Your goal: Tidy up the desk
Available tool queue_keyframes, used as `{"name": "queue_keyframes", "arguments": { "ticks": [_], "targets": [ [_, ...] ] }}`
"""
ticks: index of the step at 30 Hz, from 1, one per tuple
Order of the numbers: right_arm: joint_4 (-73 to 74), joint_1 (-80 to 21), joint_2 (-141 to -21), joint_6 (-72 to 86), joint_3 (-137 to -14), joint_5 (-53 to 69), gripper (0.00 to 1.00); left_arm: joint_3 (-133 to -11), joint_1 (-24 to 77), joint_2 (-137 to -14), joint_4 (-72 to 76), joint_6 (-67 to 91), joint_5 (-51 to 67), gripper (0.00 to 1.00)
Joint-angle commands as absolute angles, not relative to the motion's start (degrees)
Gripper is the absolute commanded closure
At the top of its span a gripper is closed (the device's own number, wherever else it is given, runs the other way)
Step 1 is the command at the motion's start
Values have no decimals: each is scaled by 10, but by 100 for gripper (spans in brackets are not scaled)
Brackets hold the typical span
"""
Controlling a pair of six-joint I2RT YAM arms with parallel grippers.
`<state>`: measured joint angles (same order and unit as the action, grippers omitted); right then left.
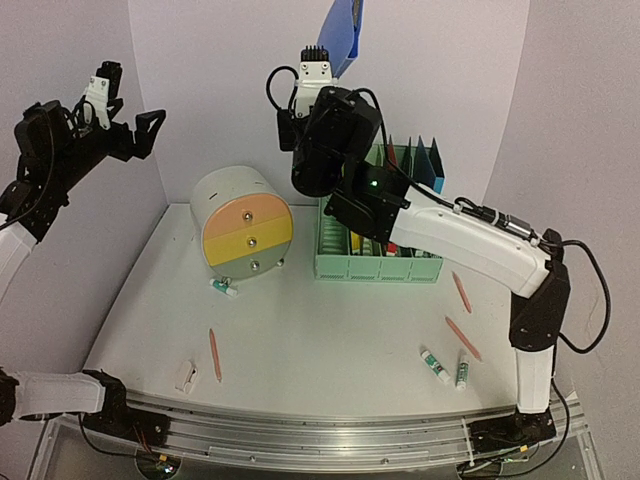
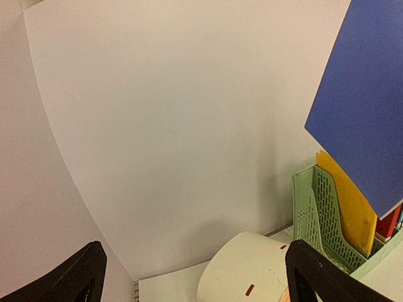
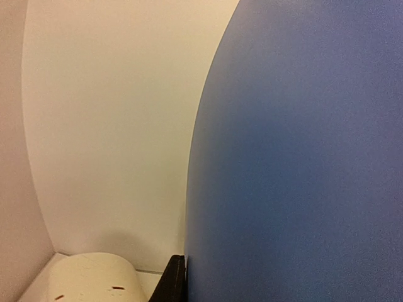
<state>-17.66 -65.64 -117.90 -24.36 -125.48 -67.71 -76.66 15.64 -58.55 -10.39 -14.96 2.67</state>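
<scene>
Pale lilac walls point(image 1: 230, 90) enclose the white surface point(image 1: 330, 340), which fills the lower centre of the top view, with its silver rail point(image 1: 320, 435) at 6 o'clock.

State of the left tool point(image 2: 192, 264): released, fingers wide apart, nothing between them. It hangs in the air at 10 o'clock, close to the left wall and well apart from everything on the surface.

State of the right tool point(image 1: 333, 65): clenched on a blue folder point(image 1: 346, 30), held aloft at 12 o'clock above the green file rack point(image 1: 375, 262). The right arm point(image 1: 470, 240) crosses over the rack from 4 o'clock and hides part of its compartments. A yellow folder point(image 2: 349, 207) stands in the rack.

A white drum-shaped drawer unit point(image 1: 243, 228) with orange and yellow fronts lies at 11 o'clock, just beside the rack. A first tube point(image 1: 225, 287) lies at its base. A second tube point(image 1: 434, 364) and a third tube point(image 1: 462, 368) lie near each other at 5 o'clock.

Loose orange pencils: one pencil point(image 1: 215, 354) at 7 o'clock, near a small white block point(image 1: 186, 375). An upper pencil point(image 1: 461, 292) and a lower pencil point(image 1: 463, 338) lie at 4 o'clock.
</scene>
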Motion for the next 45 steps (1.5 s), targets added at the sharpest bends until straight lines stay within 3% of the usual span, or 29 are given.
{"name": "queue_keyframes", "arguments": {
  "ticks": [1, 9, 26, 38, 45],
  "targets": [
    [-199, -635, -1184, -273, -1250, -695, 100, -739, 156, -578, -94, -149, 11, 0],
    [-119, -586, -1214, -166, -1255, -595, 100, -723, 156, -572, -89, -135, 21, 0],
    [-109, -526, -1279, -95, -1203, -612, 100, -696, 156, -557, -83, -134, 18, 0],
    [-105, -542, -1206, -41, -1122, -642, 100, -691, 156, -560, -77, -133, 18, 0],
    [-105, -523, -1258, -7, -1119, -607, 100, -691, 156, -563, -73, -136, 18, 0]
  ]
}}
